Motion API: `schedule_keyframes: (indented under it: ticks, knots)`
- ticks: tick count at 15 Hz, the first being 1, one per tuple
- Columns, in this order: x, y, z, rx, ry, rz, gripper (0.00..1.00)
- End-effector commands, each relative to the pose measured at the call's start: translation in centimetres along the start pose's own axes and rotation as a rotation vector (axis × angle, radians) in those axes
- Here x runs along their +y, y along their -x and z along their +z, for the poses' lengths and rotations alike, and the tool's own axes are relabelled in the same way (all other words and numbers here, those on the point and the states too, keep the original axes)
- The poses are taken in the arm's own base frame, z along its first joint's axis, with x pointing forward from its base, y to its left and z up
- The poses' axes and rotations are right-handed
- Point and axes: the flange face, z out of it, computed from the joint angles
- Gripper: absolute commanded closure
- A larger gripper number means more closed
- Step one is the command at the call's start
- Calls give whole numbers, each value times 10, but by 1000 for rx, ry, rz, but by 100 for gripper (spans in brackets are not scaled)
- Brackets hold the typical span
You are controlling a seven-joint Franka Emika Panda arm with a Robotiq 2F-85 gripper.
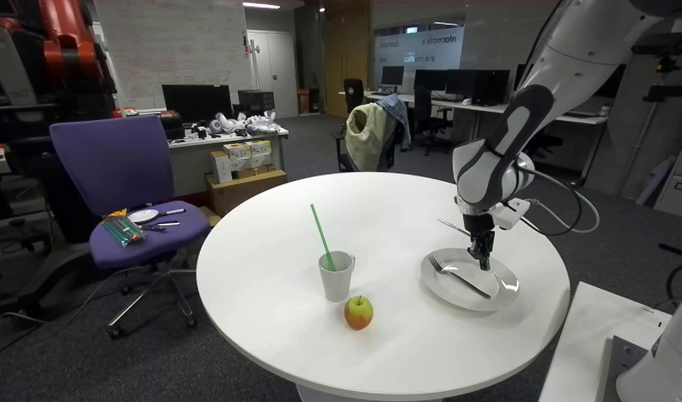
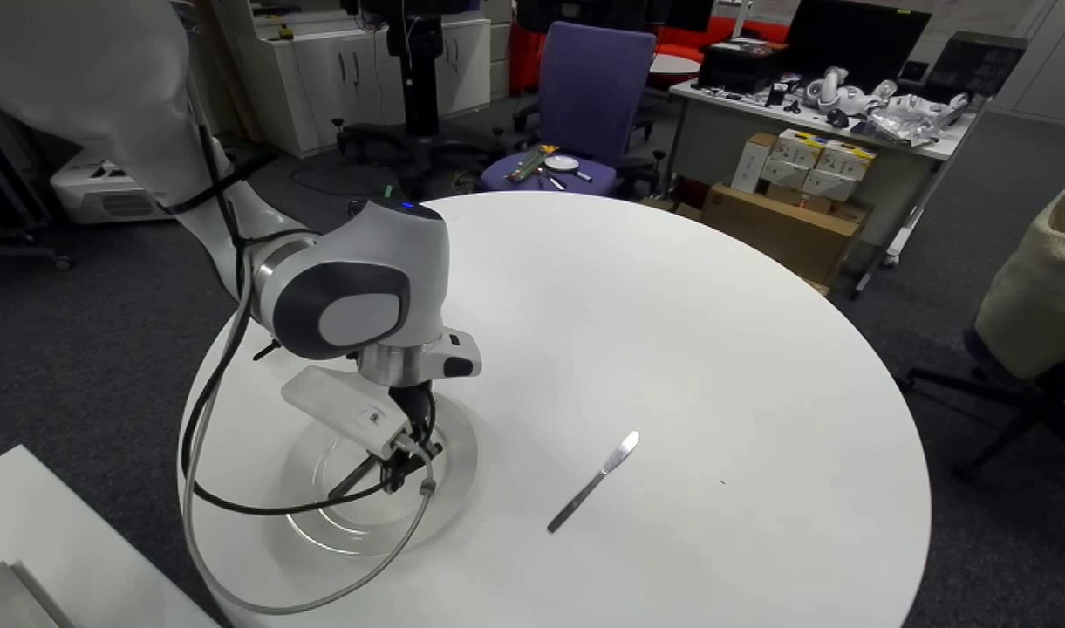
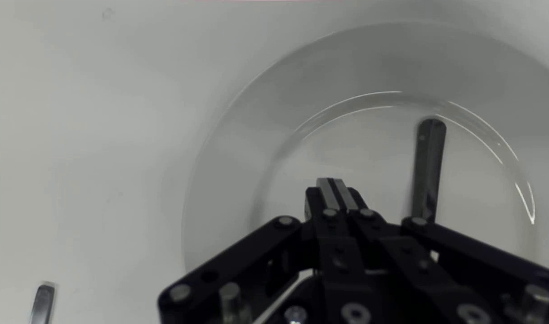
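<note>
Nearest in the wrist view, the gripper (image 3: 333, 185), its jaws pinched together on nothing, is over the plate (image 3: 225, 180), with the fork (image 3: 428, 168) on it to the right, so dipping too low could bump the plate and slide the fork.

The plate (image 3: 229, 180) looks like clear glass, smooth and glossy, with bright lines of reflection along its inner ring. The fork (image 1: 466, 283) and the knife (image 2: 591, 482) are of metal; the knife blade shines, and the fork handle looks dark and polished. The gripper (image 3: 331, 180) has a matt black body, with shiny metal pins (image 3: 230, 293) and smooth grey pads (image 3: 327, 193). The robot arm (image 2: 414, 249) wears a smooth, hard shell, plastic in look. The tabletop (image 1: 262, 268) is smooth with a soft sheen. The mug (image 1: 336, 283) appears ceramic, the straw (image 1: 321, 233) plastic, and the apple (image 1: 358, 314) has smooth skin. The purple chair (image 1: 117, 162) is covered with matt cloth, and the floor (image 1: 167, 363) looks like rough carpet
</note>
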Motion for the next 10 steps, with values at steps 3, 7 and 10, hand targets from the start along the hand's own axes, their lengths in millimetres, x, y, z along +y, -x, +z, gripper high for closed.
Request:
schedule_keyframes:
  ticks: [3, 7, 10]
  knots:
    - [-9, -20, 8, -16, 20, 9, 100]
    - [-13, -25, 16, -24, 18, 7, 100]
    - [-11, -29, 19, -22, 20, 12, 100]
